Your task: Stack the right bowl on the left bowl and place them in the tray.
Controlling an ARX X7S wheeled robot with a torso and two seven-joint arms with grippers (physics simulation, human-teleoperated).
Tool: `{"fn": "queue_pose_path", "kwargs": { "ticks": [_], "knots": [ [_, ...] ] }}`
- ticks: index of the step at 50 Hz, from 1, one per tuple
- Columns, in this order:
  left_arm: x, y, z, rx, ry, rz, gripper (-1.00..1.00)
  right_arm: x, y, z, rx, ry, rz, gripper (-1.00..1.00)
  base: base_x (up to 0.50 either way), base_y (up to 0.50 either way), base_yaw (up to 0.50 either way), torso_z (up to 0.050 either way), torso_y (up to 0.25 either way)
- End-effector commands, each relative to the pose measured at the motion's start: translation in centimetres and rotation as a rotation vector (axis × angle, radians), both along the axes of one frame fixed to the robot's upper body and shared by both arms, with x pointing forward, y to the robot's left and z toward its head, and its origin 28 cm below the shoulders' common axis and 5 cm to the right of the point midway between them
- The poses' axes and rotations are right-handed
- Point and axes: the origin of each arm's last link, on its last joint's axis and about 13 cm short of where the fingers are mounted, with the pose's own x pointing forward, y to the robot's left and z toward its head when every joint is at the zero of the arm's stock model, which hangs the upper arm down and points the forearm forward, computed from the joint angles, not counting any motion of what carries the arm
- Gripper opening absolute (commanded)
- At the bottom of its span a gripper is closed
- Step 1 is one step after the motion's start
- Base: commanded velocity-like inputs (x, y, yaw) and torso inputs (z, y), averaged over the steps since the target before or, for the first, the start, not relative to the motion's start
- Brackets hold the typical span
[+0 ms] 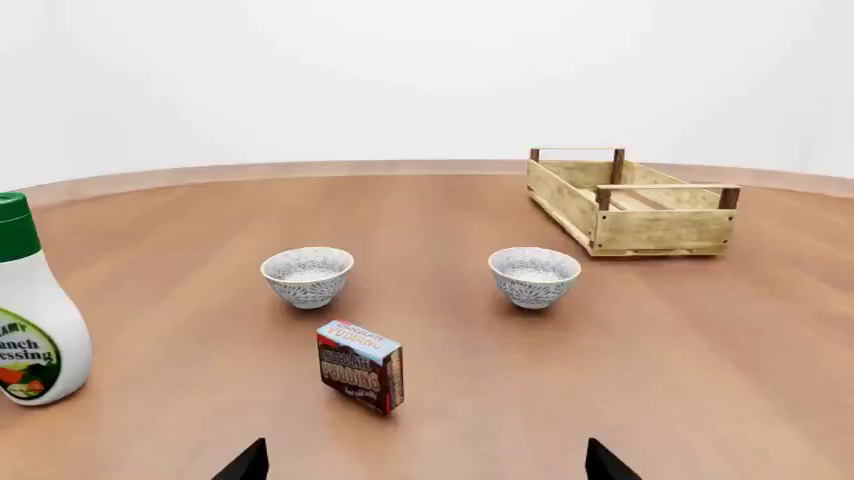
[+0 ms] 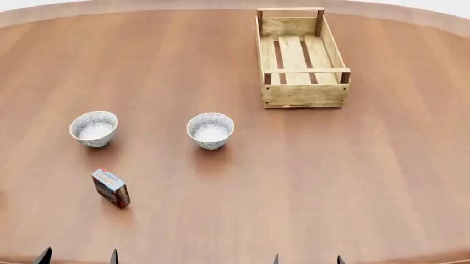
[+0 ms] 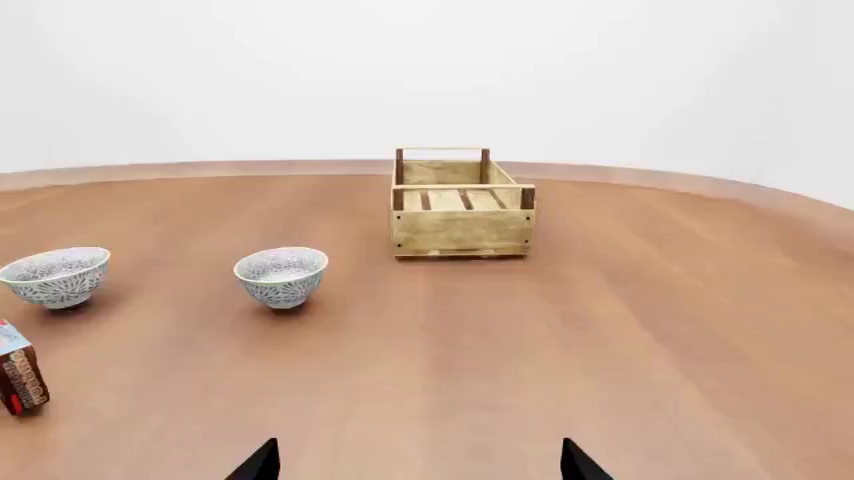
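While your 2 bowls, left bowl [image 2: 93, 128] and right bowl [image 2: 210, 130], sit mid-frame (apart), tray [image 2: 302, 56] sits upper right; left gripper [image 2: 78, 256] and right gripper [image 2: 307, 259] are spread.

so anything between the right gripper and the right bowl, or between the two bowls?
Nothing visible. Bare table lies between the right gripper and the right bowl, and between it and the left bowl. The small box sits nearer, off both paths.

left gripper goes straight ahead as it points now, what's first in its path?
Probably the small box, standing just ahead between the open left gripper's tips. Beyond it the line runs between the two bowls; depth is a judgement.
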Motion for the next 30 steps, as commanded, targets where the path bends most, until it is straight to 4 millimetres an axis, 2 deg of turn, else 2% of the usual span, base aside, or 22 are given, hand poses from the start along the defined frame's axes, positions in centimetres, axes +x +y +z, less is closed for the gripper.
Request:
{"fn": "queue_pose_path", "kwargs": {
  "ticks": [1,5,9,15,22,29,30],
  "knots": [
    [0.0,0.0,0.0,0.001,0.001,0.001,1.0,0.0,0.1,0.0,-0.002,-0.001,0.003,1.0,0.0,0.0,0.0,0.0,0.0],
    [-0.1,0.1,0.3,0.011,0.003,0.008,1.0,0.0,0.1,0.0,-0.028,-0.005,0.007,1.0,0.0,0.0,0.0,0.0,0.0],
    [-0.3,0.1,-0.7,-0.003,-0.004,-0.001,1.0,-0.3,0.0,0.1,-0.02,-0.022,-0.003,1.0,0.0,0.0,0.0,0.0,0.0],
    [-1.0,0.0,-0.4,0.002,-0.014,0.0,1.0,-1.3,-0.2,0.4,0.002,-0.043,-0.061,1.0,0.0,0.0,0.0,0.0,0.0],
    [-1.7,0.0,1.4,-0.018,-0.053,0.011,1.0,-1.7,-0.4,2.2,0.066,-0.112,-0.084,1.0,0.0,0.0,0.0,0.0,0.0],
    [-2.3,-0.3,4.2,-0.006,-0.14,0.011,1.0,-2.0,-0.6,5.2,0.063,-0.193,-0.074,1.0,0.0,0.0,0.0,0.0,0.0],
    [-2.5,-0.4,4.9,-0.017,-0.156,0.004,1.0,-2.2,-0.6,6.1,0.059,-0.218,-0.07,1.0,0.0,0.0,0.0,0.0,0.0]
  ]
}}
